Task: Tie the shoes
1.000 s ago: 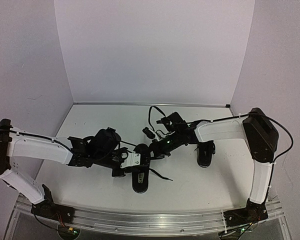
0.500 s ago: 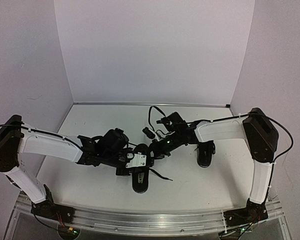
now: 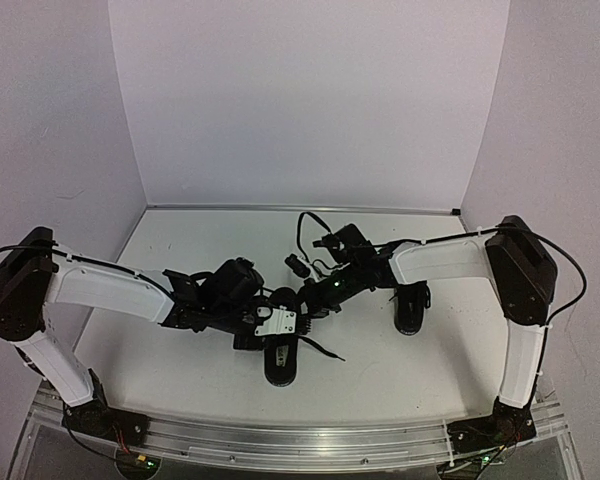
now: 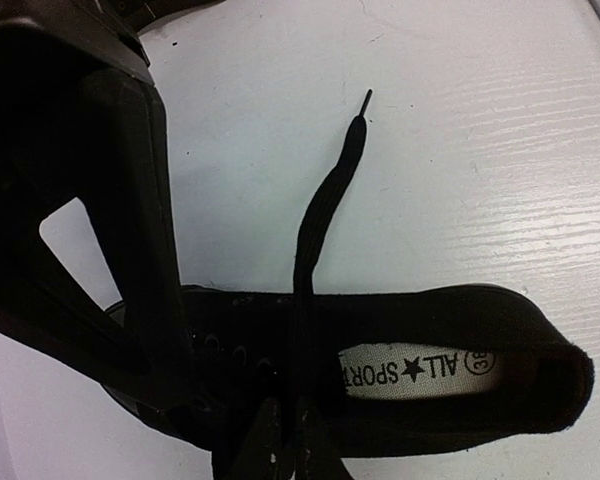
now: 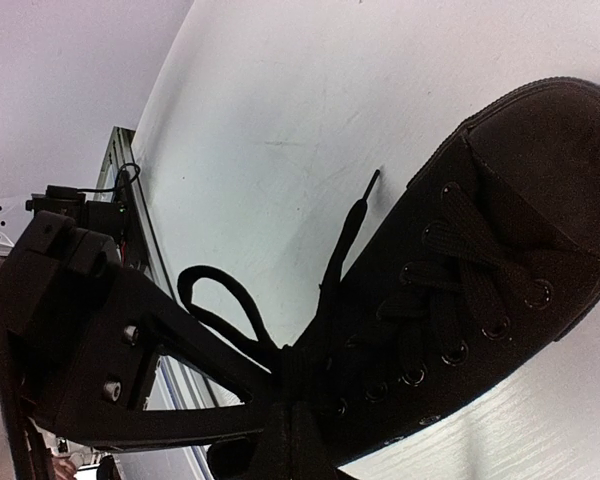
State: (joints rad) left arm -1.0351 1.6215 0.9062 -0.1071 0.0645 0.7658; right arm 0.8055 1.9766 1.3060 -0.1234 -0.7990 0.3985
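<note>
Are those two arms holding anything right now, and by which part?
The left tool and right tool each seem to pinch the black laces of the near shoe, just above its eyelets; one lace end trails free.

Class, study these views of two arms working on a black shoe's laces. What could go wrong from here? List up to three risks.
1. The lace loop at the right end effector looks slack; a pull could slide it out of the pinch.
2. The free lace end lies loose on the table and might snag on a moving arm.
3. Nothing visibly pins the shoe down, so a tug may drag it.
</note>
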